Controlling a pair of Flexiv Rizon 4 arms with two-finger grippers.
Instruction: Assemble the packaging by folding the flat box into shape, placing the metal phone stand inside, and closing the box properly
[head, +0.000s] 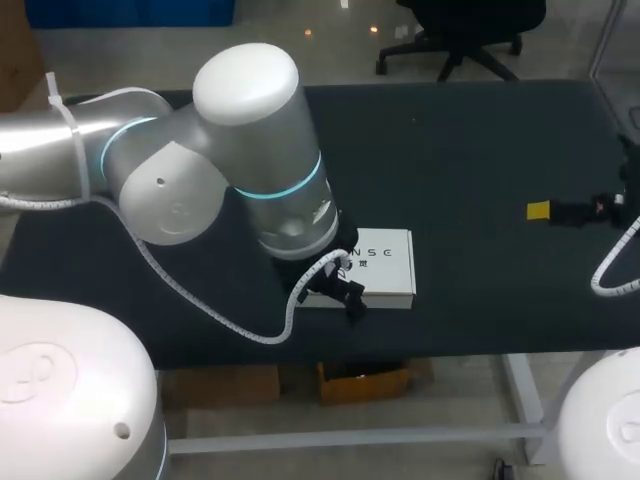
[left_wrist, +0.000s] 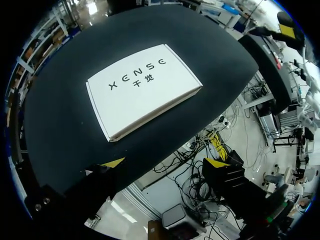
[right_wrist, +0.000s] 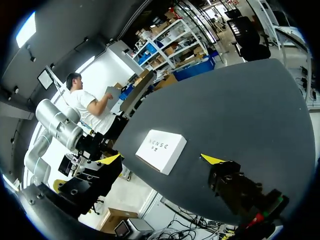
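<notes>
Head view shows the box (head: 382, 262) formed into shape with its lid down, lying flat on the desk (head: 470, 150) close to the near edge. In the left wrist view its printed face is up and the edges look flush, with no flap standing proud.

The stand is not in view in any picture; whether it is inside the box cannot be told.

The left fingers (left_wrist: 113, 163) stand wide apart and hold nothing, with the box ahead of them and clear of both tips. In the head view they sit by the box's near left corner.

The right fingers (right_wrist: 212, 159) are also wide and empty, well apart from the box over bare desk.

Judgement: folding and closing appear done. If the stand is inside, the task is at or near its end, and only a check of the lid's seating is left.
</notes>
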